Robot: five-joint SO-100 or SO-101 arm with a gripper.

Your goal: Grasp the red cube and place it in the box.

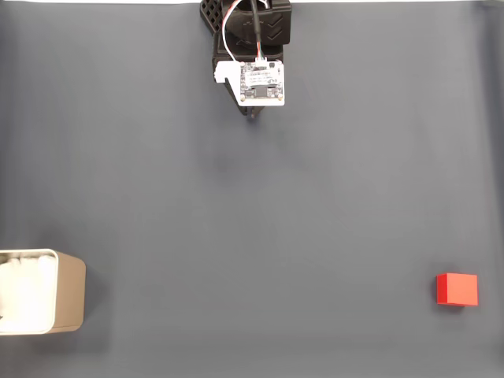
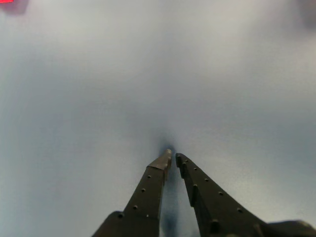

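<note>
Seen from above in the fixed view, the box (image 1: 69,293) sits at the far left edge of the dark grey surface (image 1: 236,236), its white lined interior partly cut off by the frame. At top centre the arm (image 1: 252,31) hangs with a white circuit board (image 1: 260,83) on its wrist, the tool (image 1: 253,116) tucked beneath it and barely visible. At the far right, low in the frame, the red cube (image 1: 457,289) rests alone on the surface, well apart from both arm and box.

The wrist view shows the tool (image 2: 172,157) clenched, its two dark fingers (image 2: 148,192) meeting at the tips with nothing between them, poised just above the bare surface. A sliver of red, likely the cube, shows at the top left corner of that view (image 2: 9,2).

The grasp has not yet begun. The risk, judged from here, lies in the long reach: the cube sits near the frame's edge, and a tool that opens late or arrives off-centre could nudge the cube away rather than straddle it. The carry then spans the full width of the surface, so a shallow pinch could let go before the box.

The fixed view gives the whole layout and both task objects; the wrist view alone settles how the fingers stand.
</note>
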